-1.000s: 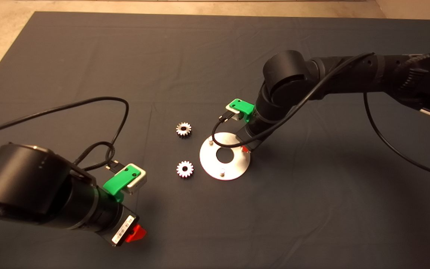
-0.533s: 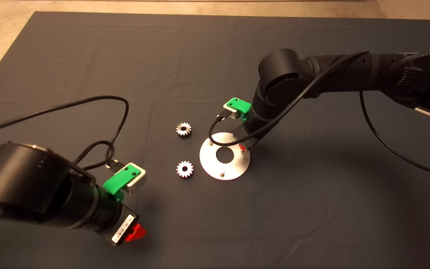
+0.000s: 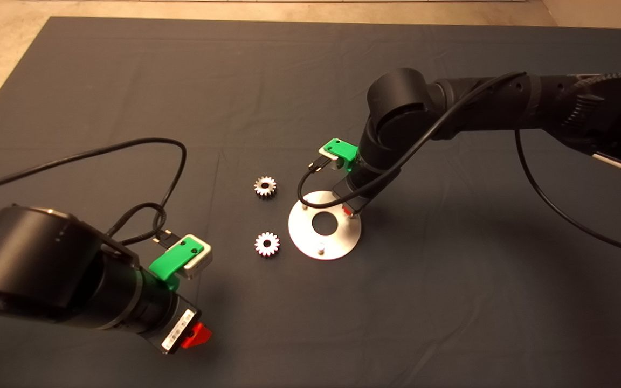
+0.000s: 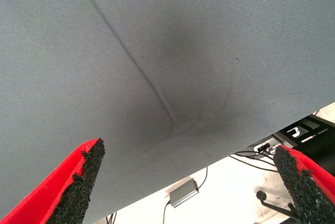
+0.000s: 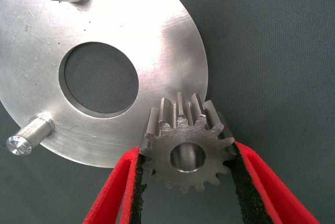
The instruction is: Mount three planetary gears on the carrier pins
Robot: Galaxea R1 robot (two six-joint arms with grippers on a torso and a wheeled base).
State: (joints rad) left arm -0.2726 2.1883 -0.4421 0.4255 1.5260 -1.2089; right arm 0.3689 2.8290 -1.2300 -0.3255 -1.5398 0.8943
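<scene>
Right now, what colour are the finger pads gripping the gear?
Black pads, seen best in the right wrist view.

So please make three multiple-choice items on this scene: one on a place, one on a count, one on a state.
1. Where is the right claw?
A. over the disc's edge
B. beside the cable
C. off the mat

2. How many gears lie loose on the mat?
A. none
B. two
C. four

3. The left claw is:
A. shut on a gear
B. shut on a peg
C. open, empty

Key: 1 A, its red tip meets the rim; 2 B, one gear and another lie left of the disc; 3 C, its fingers stand apart.
</scene>
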